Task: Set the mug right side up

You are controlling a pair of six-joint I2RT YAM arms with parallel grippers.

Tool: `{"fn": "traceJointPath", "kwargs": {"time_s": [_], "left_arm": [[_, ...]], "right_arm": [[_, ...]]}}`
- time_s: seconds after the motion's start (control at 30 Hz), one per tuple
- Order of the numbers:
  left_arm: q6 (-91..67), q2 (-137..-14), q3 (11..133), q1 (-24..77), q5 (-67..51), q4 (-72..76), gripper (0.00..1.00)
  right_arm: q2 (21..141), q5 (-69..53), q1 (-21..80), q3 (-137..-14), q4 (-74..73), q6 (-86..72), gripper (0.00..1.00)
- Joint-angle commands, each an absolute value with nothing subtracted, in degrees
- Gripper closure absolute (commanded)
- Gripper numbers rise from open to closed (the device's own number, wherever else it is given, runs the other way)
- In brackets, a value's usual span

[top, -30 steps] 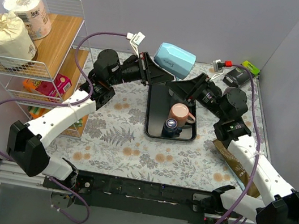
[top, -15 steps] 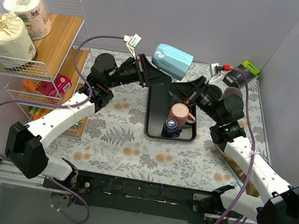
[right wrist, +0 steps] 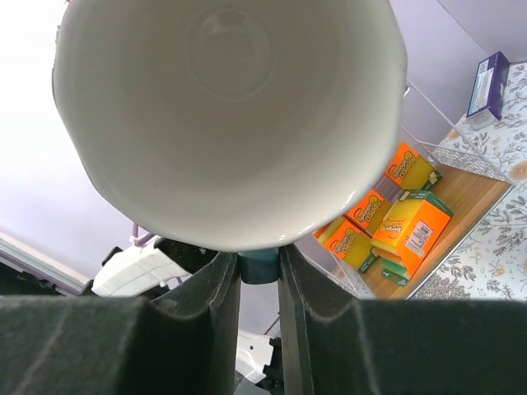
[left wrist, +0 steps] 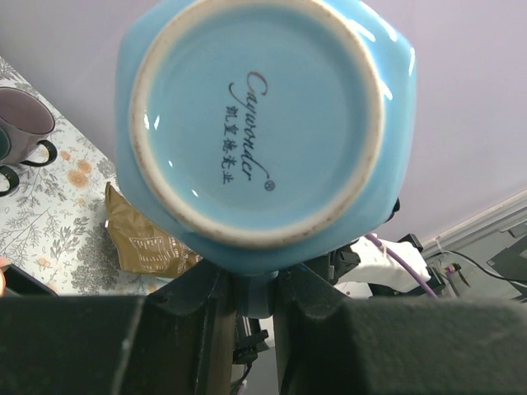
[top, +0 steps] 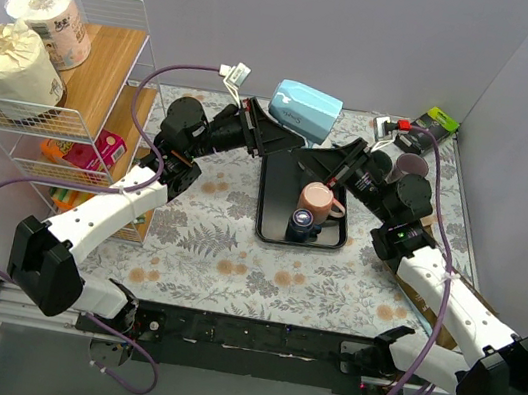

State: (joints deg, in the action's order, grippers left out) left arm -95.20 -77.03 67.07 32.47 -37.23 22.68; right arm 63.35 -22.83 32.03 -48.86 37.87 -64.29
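Fingers of the left claw (left wrist: pixel 252 290) were clenched close together on a blue part at the lower side of the blue mug (left wrist: pixel 262 123), whose round glazed base with printed script faced that wrist camera. The right claw (right wrist: pixel 258 265) was clenched in the same manner from the other side, with a sliver of blue pinched between its fingers. Its camera looked straight into the mug's white inside. The mug lay on its side in the air, grasped by both claws at once, base toward the left arm and mouth toward the right, above the far end of the black tray (top: pixel 270 221). On the tray stood a pink mug (top: pixel 316 201) and, just in front of it, a dark blue cup (top: pixel 301 226). A purple mug (top: pixel 411 166) stood on the flowered bench (top: pixel 215 250) to the right of the tray. A wire shelf (top: pixel 98 38) with paper rolls stood at the left edge.
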Motion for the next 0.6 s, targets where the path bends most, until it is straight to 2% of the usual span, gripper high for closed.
{"fn": "traceJointPath", "kwargs": {"time_s": [0.0, 0.03, 0.13, 0.17, 0.4, 0.43, 0.53, 0.57], "left_arm": [[-94.5, -72.1, 67.6, 32.8, -39.5, 27.2, 1.0], [-94.6, -72.2, 67.5, 32.8, -39.5, 27.3, 1.0], [-94.8, -72.1, 67.2, 32.9, -39.5, 27.7, 1.0], [-94.8, -72.2, 67.1, 32.9, -39.5, 27.7, 1.0], [-93.8, -72.4, 66.9, 33.0, -39.2, 25.1, 1.0], [-93.7, -72.4, 66.7, 32.9, -39.0, 25.0, 0.93], [-93.6, -72.2, 66.0, 32.9, -38.5, 25.0, 0.91], [-93.5, -72.2, 65.9, 32.9, -38.3, 24.8, 0.86]], "right_arm": [[61.6, -15.9, 31.0, -49.1, 42.5, -63.7, 0.74], [61.8, -16.0, 31.0, -49.5, 41.8, -63.5, 0.75], [62.2, -16.0, 31.0, -50.8, 41.0, -63.1, 0.88], [62.3, -15.9, 31.0, -50.8, 41.1, -63.1, 0.98], [61.6, -15.6, 30.9, -51.2, 38.6, -62.0, 0.99], [61.4, -15.3, 31.0, -51.2, 37.5, -61.7, 0.99], [60.9, -14.8, 31.0, -51.6, 36.1, -60.6, 0.99], [60.7, -14.6, 31.1, -51.5, 36.0, -60.6, 0.99]]}}
